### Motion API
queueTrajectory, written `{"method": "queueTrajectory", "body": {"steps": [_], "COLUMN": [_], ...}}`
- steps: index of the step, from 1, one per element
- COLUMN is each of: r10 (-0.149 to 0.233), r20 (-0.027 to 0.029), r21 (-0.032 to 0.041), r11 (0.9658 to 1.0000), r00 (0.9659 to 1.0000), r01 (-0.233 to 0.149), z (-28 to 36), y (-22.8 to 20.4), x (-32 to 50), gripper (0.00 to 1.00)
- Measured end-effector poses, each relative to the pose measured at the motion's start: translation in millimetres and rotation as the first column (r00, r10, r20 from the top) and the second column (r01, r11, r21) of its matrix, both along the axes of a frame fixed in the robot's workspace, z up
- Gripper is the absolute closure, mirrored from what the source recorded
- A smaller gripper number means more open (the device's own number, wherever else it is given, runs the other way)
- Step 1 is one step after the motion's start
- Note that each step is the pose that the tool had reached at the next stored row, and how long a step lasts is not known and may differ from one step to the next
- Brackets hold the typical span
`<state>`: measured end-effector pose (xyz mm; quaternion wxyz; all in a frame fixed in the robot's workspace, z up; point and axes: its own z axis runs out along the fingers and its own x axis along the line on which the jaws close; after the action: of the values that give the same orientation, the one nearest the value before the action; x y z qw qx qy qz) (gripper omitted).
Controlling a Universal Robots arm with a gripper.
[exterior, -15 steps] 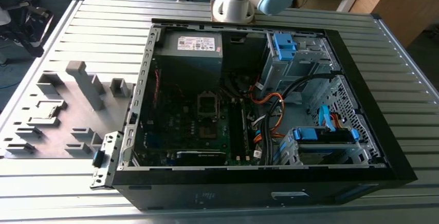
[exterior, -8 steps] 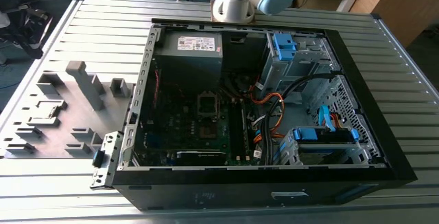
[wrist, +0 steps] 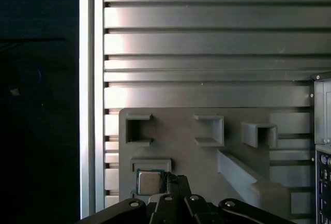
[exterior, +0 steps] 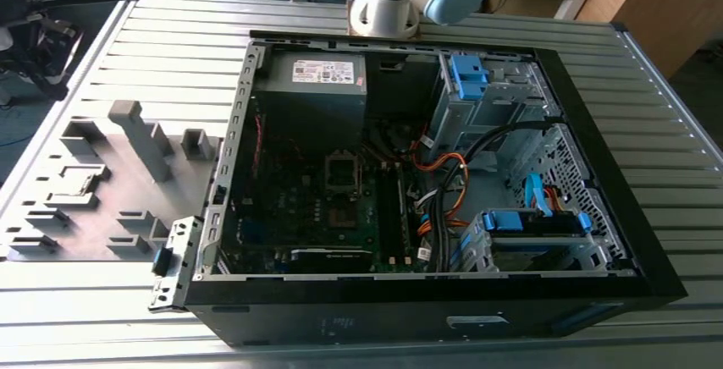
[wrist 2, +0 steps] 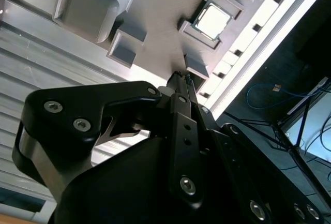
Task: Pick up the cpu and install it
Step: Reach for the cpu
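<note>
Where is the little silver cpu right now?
The cpu sits in the grey tray, at the exterior view's left of the computer case.

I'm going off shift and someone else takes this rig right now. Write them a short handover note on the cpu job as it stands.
Gripper: shut and holding nothing, above the grey fixture tray, close beside the cpu.
cpu: lying flat in its nest on that tray, outside the computer case, on the exterior view's left.
Socket: on the motherboard inside the open case.
Done: nothing is picked up yet.
Left: both the pick and the install.
</note>
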<state>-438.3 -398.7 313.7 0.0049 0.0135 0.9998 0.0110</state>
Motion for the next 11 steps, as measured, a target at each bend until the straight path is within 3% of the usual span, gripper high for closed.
{"method": "queueTrajectory", "body": {"steps": [5, 11], "r10": [0.001, 0.001], "r20": [0.0, 0.0], "r21": [0.0, 0.0001], "r11": [1.0, 1.0], "r00": [1.0, 1.0], "r01": [-0.001, -0.001], "z": [-3.0, -6.1], "y": [-2.6, -8.8], "x": [-1.7, -3.1], "gripper": [0.89, 0.89]}}
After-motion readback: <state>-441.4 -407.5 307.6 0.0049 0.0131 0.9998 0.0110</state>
